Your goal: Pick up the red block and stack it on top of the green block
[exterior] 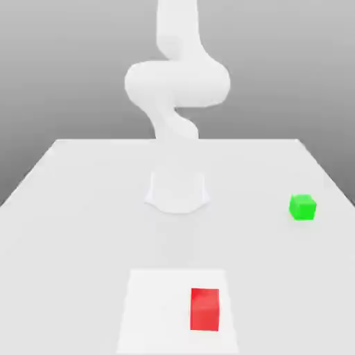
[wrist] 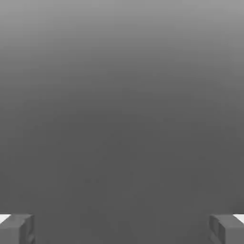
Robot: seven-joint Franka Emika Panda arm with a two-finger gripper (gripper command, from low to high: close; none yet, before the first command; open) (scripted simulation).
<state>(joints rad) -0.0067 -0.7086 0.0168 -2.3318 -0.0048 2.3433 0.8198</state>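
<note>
Yet to begin the stacking, judging by two separate blocks.
Holds the pincer [wrist: 122,229] wide open, with nothing between its fingers. Leaves the red block [exterior: 204,310] on the white panel [exterior: 156,305], near the panel's edge on the exterior view's right, and the green block [exterior: 302,208] well apart, close to the surface's [exterior: 69,208] edge on that same side. Counts as done: seemingly neither grasp nor stack. Needs reaching down to red, gripping, lifting, carrying over to green, setting squarely on top and letting go.
</note>
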